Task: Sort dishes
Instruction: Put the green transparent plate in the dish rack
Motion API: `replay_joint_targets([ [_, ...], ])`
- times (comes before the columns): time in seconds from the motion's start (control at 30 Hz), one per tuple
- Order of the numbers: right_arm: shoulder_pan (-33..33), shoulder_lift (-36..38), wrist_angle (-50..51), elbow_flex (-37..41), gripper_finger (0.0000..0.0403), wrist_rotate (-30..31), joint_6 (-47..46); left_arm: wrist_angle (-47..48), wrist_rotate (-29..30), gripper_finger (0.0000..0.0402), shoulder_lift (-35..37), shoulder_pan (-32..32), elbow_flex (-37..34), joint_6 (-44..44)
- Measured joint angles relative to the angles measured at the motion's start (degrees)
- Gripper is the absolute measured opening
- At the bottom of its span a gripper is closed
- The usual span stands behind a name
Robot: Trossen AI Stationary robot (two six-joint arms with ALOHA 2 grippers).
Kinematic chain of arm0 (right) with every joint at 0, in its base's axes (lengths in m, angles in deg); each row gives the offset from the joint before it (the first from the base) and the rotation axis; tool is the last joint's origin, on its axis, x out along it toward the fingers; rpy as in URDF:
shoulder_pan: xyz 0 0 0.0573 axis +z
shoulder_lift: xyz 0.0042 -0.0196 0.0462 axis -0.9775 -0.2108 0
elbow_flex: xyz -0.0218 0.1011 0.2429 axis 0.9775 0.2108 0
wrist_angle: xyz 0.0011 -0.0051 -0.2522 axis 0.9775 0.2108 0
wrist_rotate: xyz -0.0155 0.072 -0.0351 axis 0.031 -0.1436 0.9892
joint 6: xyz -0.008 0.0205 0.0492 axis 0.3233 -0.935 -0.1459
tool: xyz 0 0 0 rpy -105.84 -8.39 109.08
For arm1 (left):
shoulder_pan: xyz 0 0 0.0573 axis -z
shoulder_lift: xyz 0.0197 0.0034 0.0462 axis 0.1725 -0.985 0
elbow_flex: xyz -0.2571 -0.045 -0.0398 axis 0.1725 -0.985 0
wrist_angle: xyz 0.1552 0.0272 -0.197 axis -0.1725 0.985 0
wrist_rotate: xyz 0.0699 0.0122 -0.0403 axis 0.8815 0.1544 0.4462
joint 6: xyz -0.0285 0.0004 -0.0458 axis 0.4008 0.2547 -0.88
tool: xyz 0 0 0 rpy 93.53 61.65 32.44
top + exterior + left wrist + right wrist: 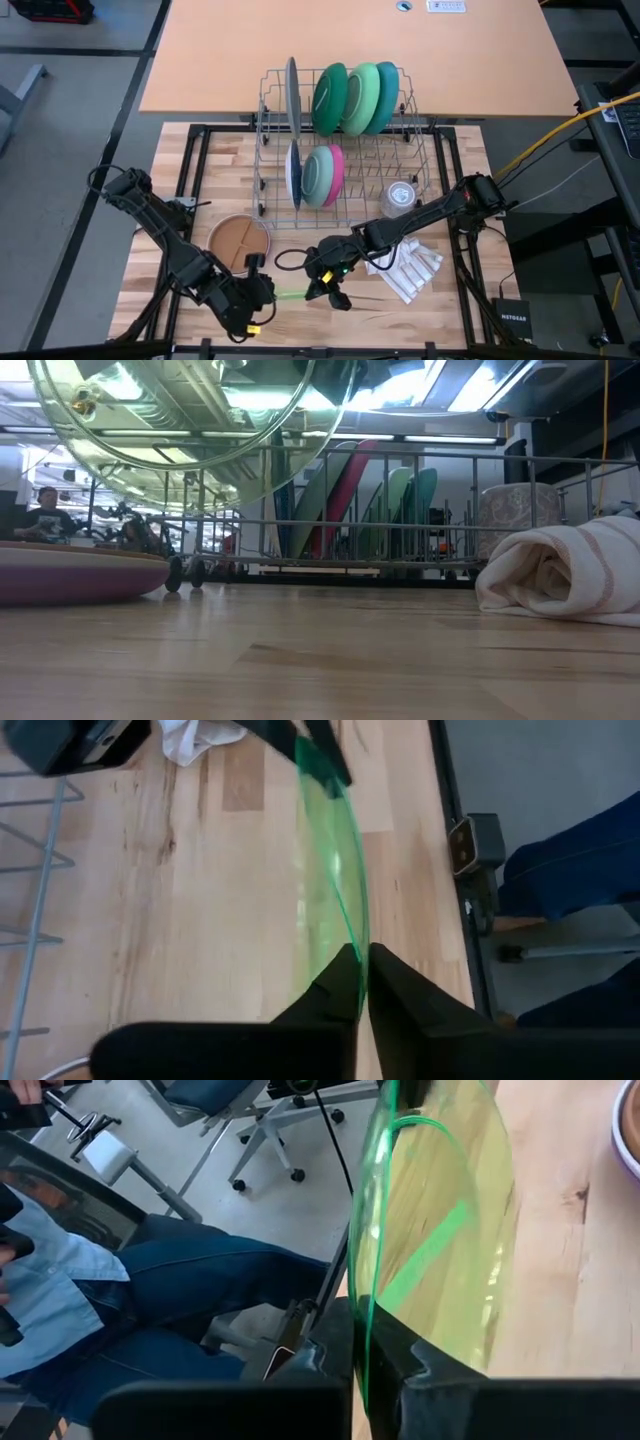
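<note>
A clear light-green plate [293, 294] stands on edge above the table's near part, between my two grippers. My left gripper [268, 292] is shut on its left rim and my right gripper [322, 288] on its right rim. In the low view the plate [190, 420] hangs well above the wood. A wire rack [425, 150] at the table's middle holds upright grey [291, 95], dark green [328, 98], light green [360, 97], teal [385, 95] and pink [337, 170] dishes. A brown dish [240, 240] lies flat on the wood, left of the rack's front. My left gripper pinches the plate's rim [355, 935] between its two fingers, coming slanting down from the table's left. The plate stands on edge, clear of the table. My right gripper pinches the opposite rim [368, 1315] between its two fingers, slanting down from the table's right, the plate upright between the fingers.
A rolled white cloth with stripes [405, 270] lies right of my right gripper. A small clear glass cup [398, 197] stands by the rack's right front corner. A person in blue jeans [170, 1280] sits beyond the table's near edge. Bare wood lies under the plate.
</note>
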Motion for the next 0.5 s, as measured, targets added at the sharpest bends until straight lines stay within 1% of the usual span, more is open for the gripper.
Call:
replay_joint_targets([
  [0.1, 0.00, 0.00, 0.21, 0.00, 0.0006, -0.07, -0.16, 0.47, -0.03, 0.0044, 0.00, -1.40, 0.00, -0.30],
  [0.23, -0.07, 0.00, 0.30, 0.00, 0.0006, 0.57, -0.42, 0.84, 0.90, 0.0108, 0.00, -3.73, 0.02, -0.01],
  [0.3, -0.11, 0.00, 0.44, 0.02, 0.0006, 0.62, -0.92, 0.68, 0.93, 0.0133, 0.00, -4.74, 0.02, 1.35],
  [0.4, -0.07, 0.00, 0.36, 0.02, 0.0004, 2.08, -4.23, 0.83, 0.68, 0.0155, 0.34, -6.28, 0.02, 0.81],
  [0.5, -0.15, 0.00, 0.38, 0.02, 0.0003, 2.78, -6.84, 0.99, 0.42, 0.0160, 1.20, -7.53, 0.02, 0.36],
])
